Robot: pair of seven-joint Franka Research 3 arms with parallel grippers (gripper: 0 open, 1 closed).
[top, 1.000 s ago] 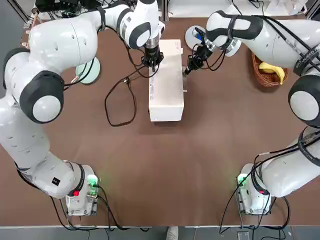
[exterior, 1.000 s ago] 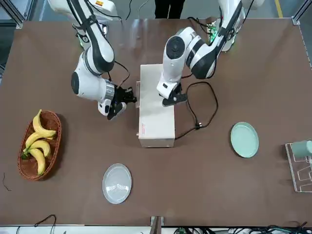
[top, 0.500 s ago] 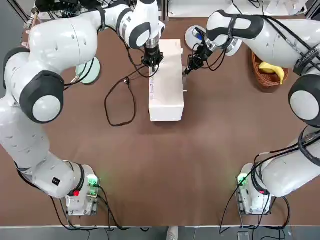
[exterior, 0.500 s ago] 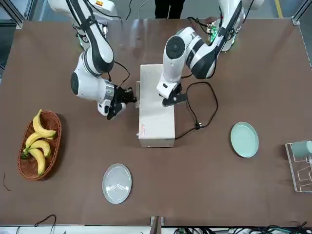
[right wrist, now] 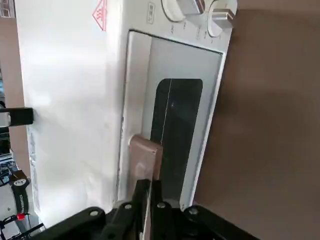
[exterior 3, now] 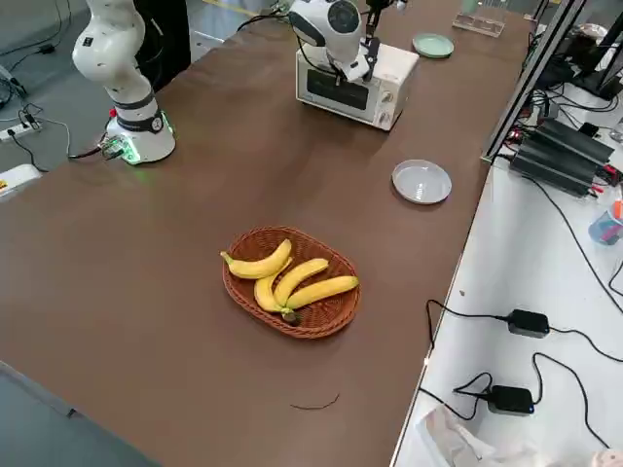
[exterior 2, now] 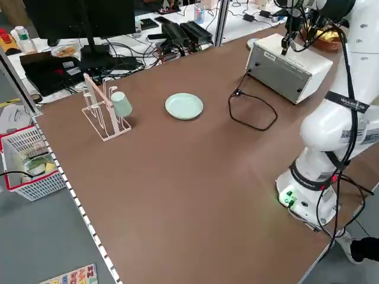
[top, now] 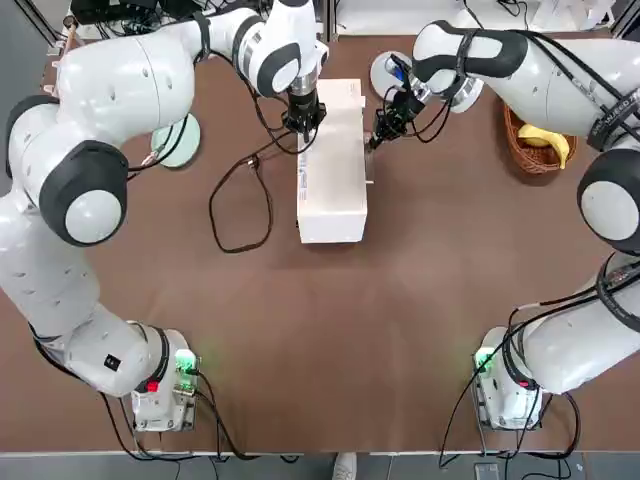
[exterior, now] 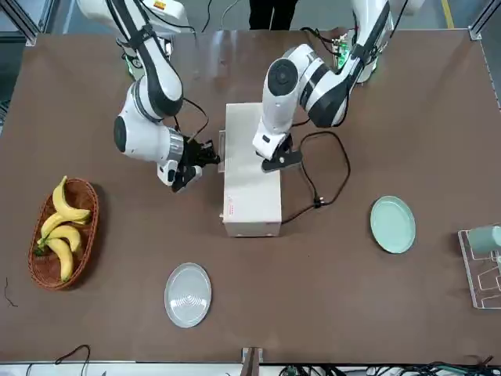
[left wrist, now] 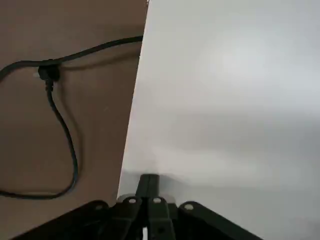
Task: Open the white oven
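From overhead, the white oven [top: 333,165] hides its glass door; only the top shows. The left gripper [top: 303,122] covers part of that top. In the right wrist view the right gripper [right wrist: 148,192] blocks the door's handle end, and the oven's far side is cut off by the edge.

Left claw [top: 303,121] points straight down at twelve o'clock in the top view, fingers pressed together. Right claw [top: 380,131] sits toward one o'clock, fingers closed, angled toward the left claw.
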